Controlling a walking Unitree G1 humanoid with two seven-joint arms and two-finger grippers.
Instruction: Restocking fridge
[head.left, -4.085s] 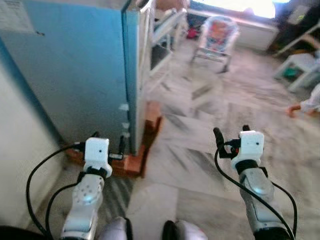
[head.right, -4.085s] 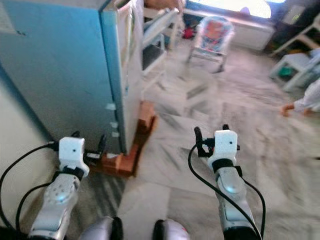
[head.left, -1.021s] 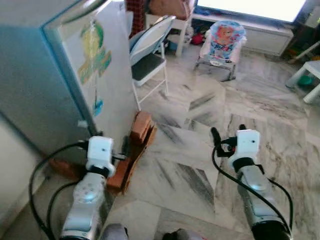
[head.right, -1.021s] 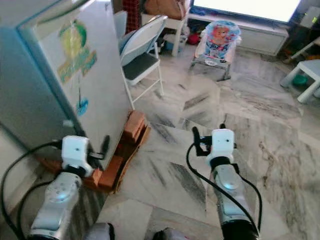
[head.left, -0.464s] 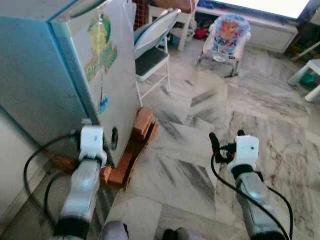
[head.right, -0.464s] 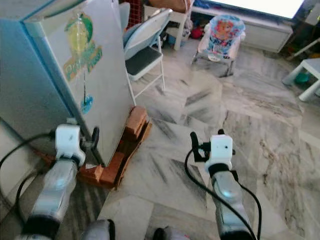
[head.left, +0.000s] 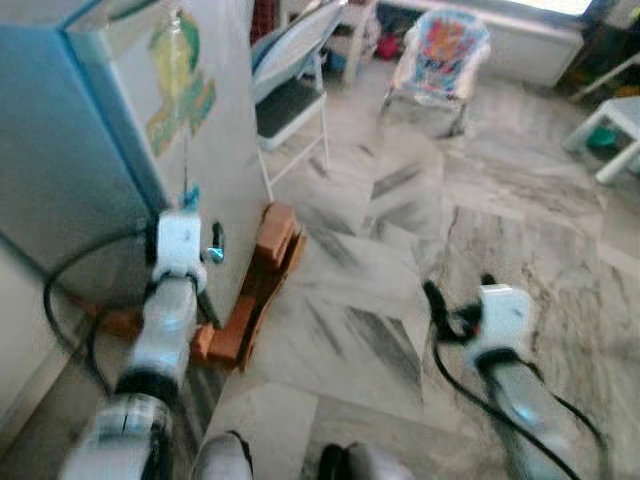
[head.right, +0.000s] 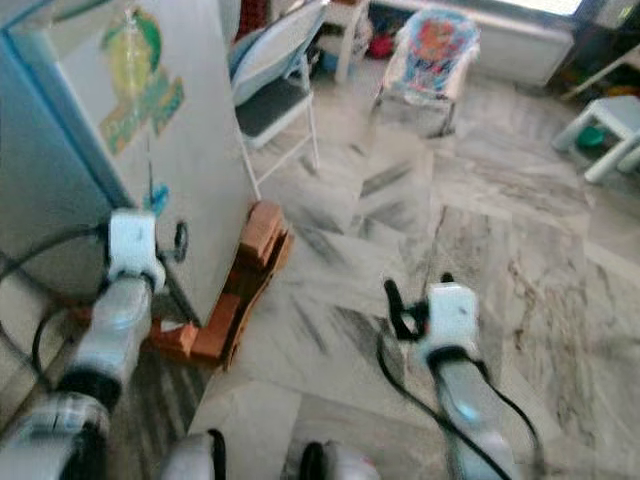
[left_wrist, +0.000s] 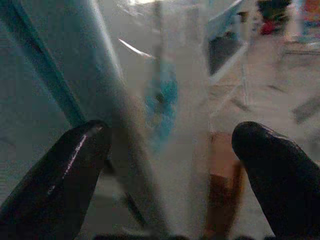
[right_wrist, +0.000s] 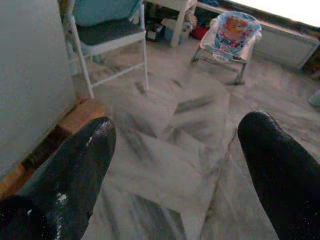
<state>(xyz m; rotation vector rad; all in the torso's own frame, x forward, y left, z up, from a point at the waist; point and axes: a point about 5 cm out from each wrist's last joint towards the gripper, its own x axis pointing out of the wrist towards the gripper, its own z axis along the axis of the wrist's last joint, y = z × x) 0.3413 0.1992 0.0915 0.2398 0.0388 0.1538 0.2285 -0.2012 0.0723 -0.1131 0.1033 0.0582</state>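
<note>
smooth blue-sided fridge (head.left: 70, 190) on rough bricks (head.left: 262, 262), veined marble floor (head.left: 400, 250); left gripper (left_wrist: 165, 150) raised, fingers spread at its door edge; right gripper (right_wrist: 175, 150) low, spread.

Before me lies a grey-veined marble floor (head.left: 400, 300). On it, at my left, stands the blue fridge (head.left: 110, 150), raised on a base of orange bricks (head.left: 255, 290) that project from under its door. Beyond the fridge a white folding chair (head.left: 290, 95) stands on the floor. Farther off, a baby bouncer seat (head.left: 440, 55) rests on the floor. At my far right stands a small white table (head.left: 610, 125).
</note>
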